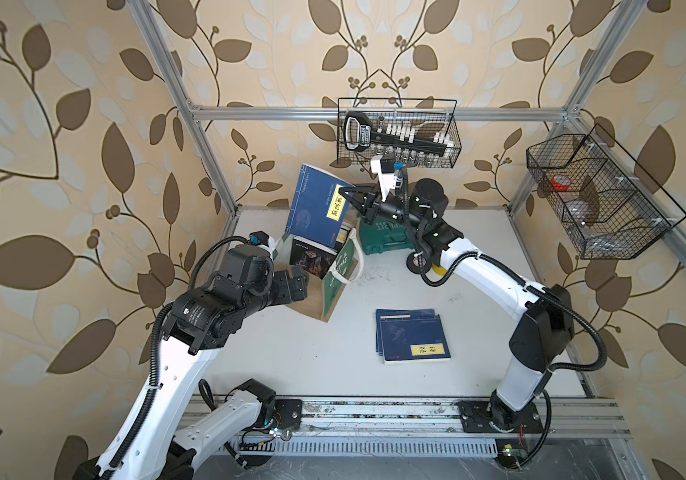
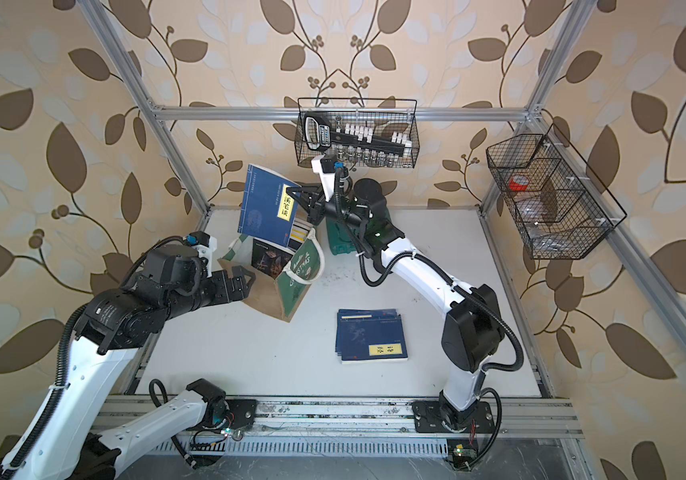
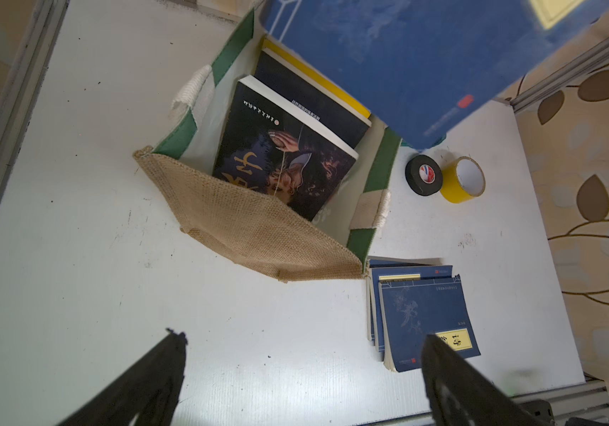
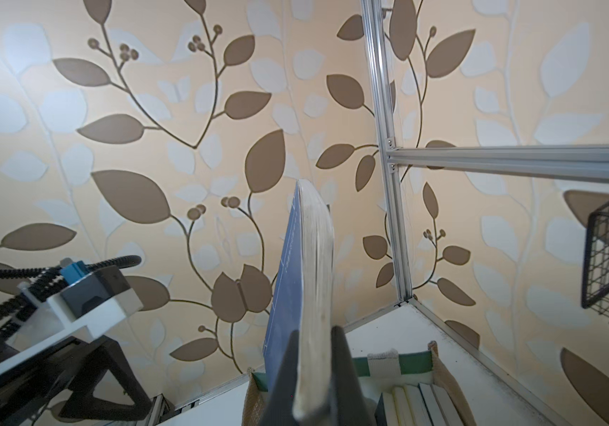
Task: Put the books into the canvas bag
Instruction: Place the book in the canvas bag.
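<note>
Leaf-print walls enclose a white table (image 1: 291, 357). Right gripper (image 1: 345, 193) is pinched on the edge of a navy book (image 1: 316, 203) beside its yellow label. The right wrist view shows the jaws clamped across the page block. The book hangs tilted, with its lower corner over the far end of the bag (image 1: 335, 286), at 12 o'clock from the bag's mouth. Whether that corner touches the contents cannot be told.

Inside the bag stand several books, a dark-cover book (image 1: 312, 257) nearest the front. The burlap front wall sags inward. Left gripper (image 3: 302, 335) is spread wide and empty at 9 o'clock from the bag, close to the burlap but gripping nothing.

A green case (image 1: 382, 241) lies at 2 o'clock from the bag, with two tape rolls (image 3: 443, 177) beside it. A stack of navy books (image 1: 411, 336) waits at 5 o'clock, well apart.

Likely hazards:
- The grip is near one edge, so the book may pivot or slip as it descends.
- The leading corner may land on the standing books or the rim and jam.
- The bag is unheld, so a push may shove or tip it.
- The rope handle may snag.
</note>
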`<control>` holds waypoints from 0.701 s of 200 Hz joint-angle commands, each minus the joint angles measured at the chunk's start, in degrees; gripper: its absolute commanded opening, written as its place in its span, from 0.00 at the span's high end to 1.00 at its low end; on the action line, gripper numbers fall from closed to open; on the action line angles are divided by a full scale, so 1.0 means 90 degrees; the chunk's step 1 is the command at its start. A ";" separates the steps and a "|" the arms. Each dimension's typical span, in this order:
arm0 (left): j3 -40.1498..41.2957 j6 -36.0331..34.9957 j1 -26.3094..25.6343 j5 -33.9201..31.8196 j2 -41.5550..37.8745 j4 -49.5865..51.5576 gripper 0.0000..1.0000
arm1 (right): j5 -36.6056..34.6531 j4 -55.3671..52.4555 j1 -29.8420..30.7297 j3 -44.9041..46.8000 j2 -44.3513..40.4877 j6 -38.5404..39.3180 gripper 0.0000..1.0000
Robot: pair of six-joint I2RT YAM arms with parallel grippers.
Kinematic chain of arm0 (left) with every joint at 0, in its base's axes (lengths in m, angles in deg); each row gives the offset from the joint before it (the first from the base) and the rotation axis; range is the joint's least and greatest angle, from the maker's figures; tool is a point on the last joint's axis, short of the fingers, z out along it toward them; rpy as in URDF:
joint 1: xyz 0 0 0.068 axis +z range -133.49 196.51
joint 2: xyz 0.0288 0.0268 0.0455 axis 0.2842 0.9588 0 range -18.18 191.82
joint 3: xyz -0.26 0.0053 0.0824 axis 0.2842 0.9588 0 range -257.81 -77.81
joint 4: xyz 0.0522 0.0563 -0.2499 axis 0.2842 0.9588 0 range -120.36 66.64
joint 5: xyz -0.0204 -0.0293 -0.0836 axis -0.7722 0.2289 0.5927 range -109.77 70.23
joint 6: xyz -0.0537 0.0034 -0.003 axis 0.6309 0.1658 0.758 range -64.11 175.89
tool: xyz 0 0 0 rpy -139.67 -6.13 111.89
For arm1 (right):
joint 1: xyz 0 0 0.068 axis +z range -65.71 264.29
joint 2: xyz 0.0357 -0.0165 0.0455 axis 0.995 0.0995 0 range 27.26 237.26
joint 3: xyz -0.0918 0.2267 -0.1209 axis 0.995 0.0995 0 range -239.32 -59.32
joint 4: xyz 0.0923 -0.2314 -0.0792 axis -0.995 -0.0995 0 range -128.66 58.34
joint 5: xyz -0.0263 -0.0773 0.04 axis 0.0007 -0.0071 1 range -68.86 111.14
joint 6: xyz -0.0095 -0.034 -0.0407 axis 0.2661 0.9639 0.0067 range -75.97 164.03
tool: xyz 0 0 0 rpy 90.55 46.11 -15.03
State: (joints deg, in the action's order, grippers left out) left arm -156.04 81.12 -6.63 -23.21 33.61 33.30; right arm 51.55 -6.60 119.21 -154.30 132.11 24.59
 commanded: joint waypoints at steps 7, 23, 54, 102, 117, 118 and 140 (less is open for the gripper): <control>-0.0162 -0.0079 0.0071 -0.0123 -0.0125 0.0172 0.01 | -0.0192 -0.0007 0.0273 -0.0356 0.0326 0.0184 1.00; -0.0159 -0.0137 0.0071 -0.0193 -0.0195 0.0183 0.01 | -0.0416 -0.0080 0.0437 -0.0096 0.0246 0.0403 1.00; -0.0095 -0.0234 0.0071 -0.0184 -0.0241 0.0107 0.01 | -0.0736 -0.0108 0.0720 0.0554 -0.0047 0.0640 1.00; -0.0013 -0.0236 0.0071 -0.0117 -0.0180 -0.0079 0.01 | -0.1405 0.0051 0.1242 0.1605 -0.0495 0.0689 1.00; 0.0048 -0.0250 0.0071 -0.0059 -0.0170 -0.0156 0.01 | -0.1690 0.0258 0.1355 0.1953 -0.0581 0.0533 1.00; 0.0059 -0.0248 0.0071 -0.0048 -0.0164 -0.0162 0.01 | -0.1715 0.0265 0.1355 0.1976 -0.0589 0.0511 1.00; 0.0103 -0.0253 0.0071 0.0011 -0.0104 -0.0216 0.01 | -0.1979 0.0446 0.1422 0.2266 -0.0547 0.0209 1.00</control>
State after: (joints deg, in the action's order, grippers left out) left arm -155.61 79.99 -6.63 -23.23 32.29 33.19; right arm 37.96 -7.12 131.40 -136.12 128.88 29.36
